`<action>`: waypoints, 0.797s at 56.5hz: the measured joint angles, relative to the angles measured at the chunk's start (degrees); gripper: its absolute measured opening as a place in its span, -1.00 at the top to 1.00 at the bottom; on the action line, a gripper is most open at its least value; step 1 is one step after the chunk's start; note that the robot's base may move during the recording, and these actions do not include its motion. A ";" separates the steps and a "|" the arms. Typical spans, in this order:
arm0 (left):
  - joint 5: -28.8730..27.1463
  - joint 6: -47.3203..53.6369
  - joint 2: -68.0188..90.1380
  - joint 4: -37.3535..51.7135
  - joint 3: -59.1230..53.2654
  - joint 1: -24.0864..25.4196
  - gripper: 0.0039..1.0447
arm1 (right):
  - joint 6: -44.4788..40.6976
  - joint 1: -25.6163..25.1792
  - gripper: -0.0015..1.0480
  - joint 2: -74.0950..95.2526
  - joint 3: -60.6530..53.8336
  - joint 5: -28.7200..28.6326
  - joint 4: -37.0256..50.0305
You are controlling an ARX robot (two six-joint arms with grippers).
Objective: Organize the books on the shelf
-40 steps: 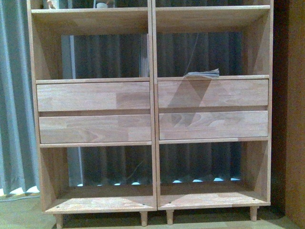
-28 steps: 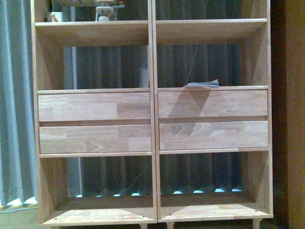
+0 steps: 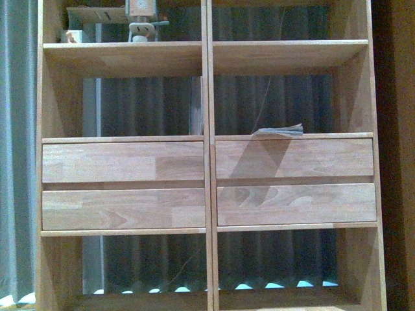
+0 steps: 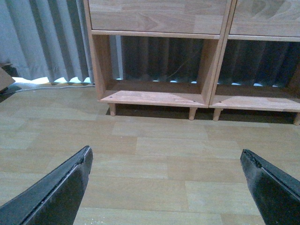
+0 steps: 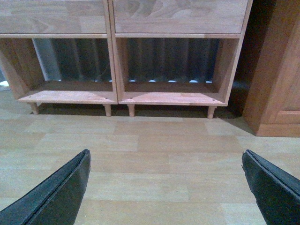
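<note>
Where the front view fills with the shelf, neither arm shows in it; the wrist views alone carry the tools.

Front view only:
- Four plain drawer fronts, two per column, all closed.
- One thin book, lying flat on the board above the right-hand drawers, in the right middle compartment, pages fanned slightly at one end. Cover art too small to read.
- An upright brownish slab in the left middle compartment, standing against the centre divider; book or board, I cannot tell.
- Pale oddments on the upper left board, cut off by the frame.

Left wrist view only:
- Left tool, black fingers spread wide, nothing between them, hanging above bare floor.
- The shelf's bottom compartments and short peg legs.
- A scrap of cardboard at the frame's edge, near the curtain hem.

Right wrist view only:
- Right tool, likewise spread wide and holding nothing, over the floor.
- A dark brown cabinet just beside the shelf's right flank.

Surface and room:
- Light wood-plank floor.
- Grey pleated curtain behind the open-backed shelf, daylight showing under its hem.
- The book sits well apart from both tools.
</note>
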 joint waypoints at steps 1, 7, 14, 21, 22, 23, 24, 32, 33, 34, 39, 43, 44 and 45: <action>0.00 0.00 0.00 0.00 0.00 0.00 -0.86 | 0.00 0.00 -0.86 0.00 0.00 -0.02 0.00; 0.00 0.00 0.00 0.00 0.00 0.00 -0.86 | 0.00 0.00 -0.86 0.00 0.00 0.00 0.00; 0.00 0.00 0.00 0.00 0.00 0.00 -0.86 | 0.02 0.00 -0.86 0.00 0.00 0.00 0.00; 0.00 0.00 0.00 0.00 0.00 0.00 -0.86 | 0.00 0.00 -0.86 0.00 0.00 0.02 0.00; 0.00 0.00 0.00 0.00 0.00 0.00 -0.86 | 0.02 0.00 -0.86 0.00 0.00 0.02 0.00; 0.00 0.00 0.00 0.00 0.00 0.00 -0.86 | 0.00 0.00 -0.86 0.00 0.00 0.02 0.00; 0.02 0.00 0.00 0.00 0.00 0.00 -0.86 | 0.00 0.00 -0.86 0.00 0.00 0.02 0.00; 0.00 0.00 0.02 0.00 0.00 0.00 -0.86 | 0.00 0.00 -0.86 0.00 0.00 0.00 0.00; 0.07 0.00 0.02 0.00 0.00 0.00 -0.86 | 0.00 0.00 -0.86 0.00 0.00 0.00 0.00; 0.00 0.00 0.00 0.00 0.00 0.00 -0.86 | 0.02 0.02 -0.86 0.00 0.00 0.02 0.00; 0.00 0.00 0.00 0.00 0.00 0.00 -0.86 | 0.00 0.00 -0.86 0.00 0.00 0.00 0.00; 0.00 0.00 0.00 0.00 0.00 0.00 -0.86 | 0.00 0.00 -0.86 0.00 0.00 0.00 0.00; -0.02 0.00 0.00 0.00 0.00 0.00 -0.86 | 0.00 0.00 -0.86 0.00 0.00 -0.02 0.00; -0.02 -0.02 0.00 0.00 0.00 0.00 -0.86 | 0.00 0.02 -0.86 0.00 0.00 0.00 0.00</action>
